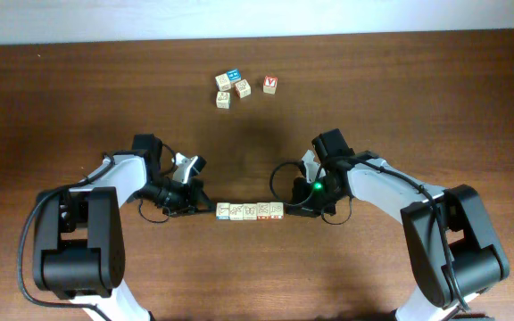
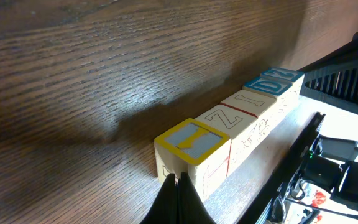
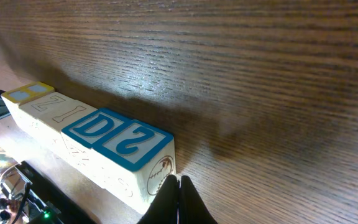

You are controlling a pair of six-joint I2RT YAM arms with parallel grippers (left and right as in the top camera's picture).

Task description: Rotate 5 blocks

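On a dark wooden table (image 1: 418,89), five blocks (image 1: 250,210) sit in one tight row, the left gripper (image 1: 205,210) and right gripper (image 1: 291,210), both pinched shut, at its two ends; the turning apparently lies ahead.

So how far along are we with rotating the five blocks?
Done: the five blocks sit in one touching row. In hand: the shut left gripper and right gripper, also shut, sit at opposite ends of it. Left: probably the turning itself; the row lies straight, no block out of line.
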